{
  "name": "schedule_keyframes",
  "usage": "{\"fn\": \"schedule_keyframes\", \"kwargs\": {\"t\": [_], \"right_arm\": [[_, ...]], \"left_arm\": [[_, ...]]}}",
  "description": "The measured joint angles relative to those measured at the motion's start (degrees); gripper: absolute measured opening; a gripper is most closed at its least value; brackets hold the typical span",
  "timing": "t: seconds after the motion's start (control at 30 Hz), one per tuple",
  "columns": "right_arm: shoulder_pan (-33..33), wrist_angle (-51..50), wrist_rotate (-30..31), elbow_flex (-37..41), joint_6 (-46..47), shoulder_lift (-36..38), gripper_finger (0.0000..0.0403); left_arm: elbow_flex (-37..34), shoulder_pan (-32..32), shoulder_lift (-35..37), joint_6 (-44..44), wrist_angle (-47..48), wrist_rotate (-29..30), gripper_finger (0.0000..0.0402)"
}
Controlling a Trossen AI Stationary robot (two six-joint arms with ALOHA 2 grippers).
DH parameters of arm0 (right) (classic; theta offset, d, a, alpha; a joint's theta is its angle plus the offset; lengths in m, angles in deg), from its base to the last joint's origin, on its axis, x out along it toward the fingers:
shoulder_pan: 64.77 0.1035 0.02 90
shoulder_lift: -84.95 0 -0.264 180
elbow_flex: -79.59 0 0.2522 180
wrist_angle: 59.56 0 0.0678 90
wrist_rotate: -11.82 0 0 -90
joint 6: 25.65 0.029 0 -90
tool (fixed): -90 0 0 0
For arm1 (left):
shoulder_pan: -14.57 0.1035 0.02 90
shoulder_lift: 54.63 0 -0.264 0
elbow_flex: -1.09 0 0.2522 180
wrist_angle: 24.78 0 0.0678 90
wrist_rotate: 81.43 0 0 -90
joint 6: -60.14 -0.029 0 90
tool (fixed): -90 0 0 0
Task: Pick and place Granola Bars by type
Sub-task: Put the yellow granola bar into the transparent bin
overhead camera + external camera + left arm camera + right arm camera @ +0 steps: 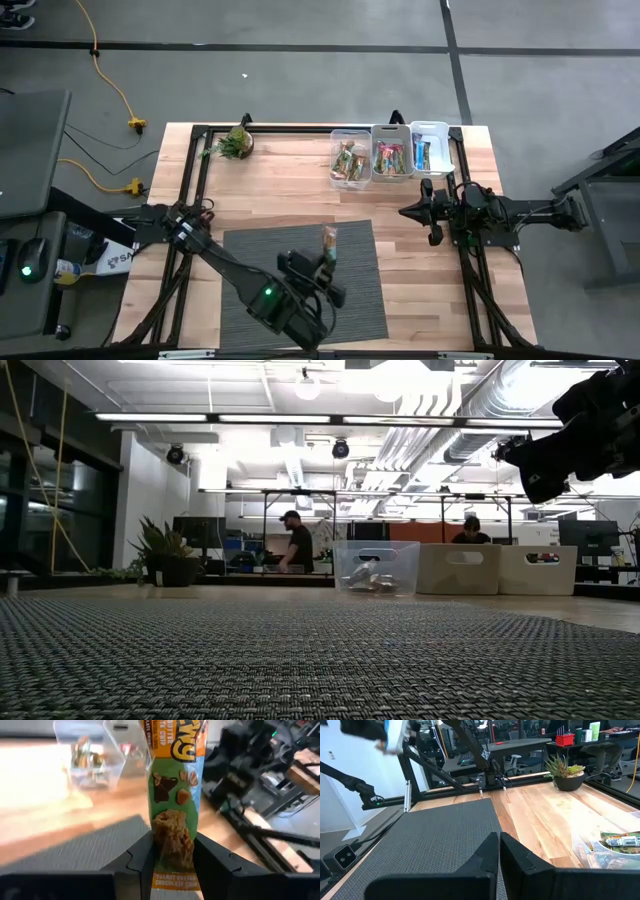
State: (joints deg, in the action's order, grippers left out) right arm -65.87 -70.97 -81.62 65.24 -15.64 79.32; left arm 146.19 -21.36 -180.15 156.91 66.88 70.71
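My left gripper point(172, 854) is over the grey mat point(300, 285), shut on one granola bar point(175, 795) in a green, orange and blue wrapper. That bar also shows in the high view point(329, 240). Other granola bars lie in three bins at the table's far right: a clear bin point(350, 160), a middle bin point(391, 158) and a white bin point(431, 150). My right gripper point(499, 846) is shut and holds nothing. It hovers by the mat's far right corner point(408, 212), near the bins. My left gripper pinches the granola bar between its two fingers point(142, 860), across the bar's end with the orange strip point(175, 880). The rest of the bar sticks out forward past the fingertips. It is lifted clear of the mat.
A small potted plant point(238, 142) stands at the far edge, left of the bins. Bare wood lies between the mat and the bins point(300, 195). People and desks show in the room beyond the table point(298, 540).
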Motion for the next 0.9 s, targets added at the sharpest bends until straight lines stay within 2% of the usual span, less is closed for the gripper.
{"fn": "schedule_keyframes", "kwargs": {"t": [0.17, 0.33, 0.53, 0.67, 0.9], "right_arm": [[0.01, 0.0, 0.02, -0.01, 0.01, 0.0, 0.0], [0.0, -0.04, 0.0, -0.01, 0.01, 0.02, 0.0], [0.0, -0.17, 0.02, -0.01, 0.01, 0.03, 0.0], [0.02, -0.17, 0.02, -0.01, -0.01, 0.02, 0.0], [0.01, -0.17, 0.02, -0.01, -0.01, 0.02, 0.0]], "left_arm": [[3.71, 3.67, 0.19, -10.34, -2.43, 1.07, 0.0116], [3.62, 10.27, 1.23, -27.26, -12.47, -6.46, 0.0116], [3.7, 18.98, 2.1, -46.58, -28.78, -16.12, 0.0116], [3.64, 24.82, 2.52, -51.16, -34.2, -22.21, 0.0116], [3.68, 34.91, 3.58, -49.08, -38.76, -33.6, 0.0116]]}}
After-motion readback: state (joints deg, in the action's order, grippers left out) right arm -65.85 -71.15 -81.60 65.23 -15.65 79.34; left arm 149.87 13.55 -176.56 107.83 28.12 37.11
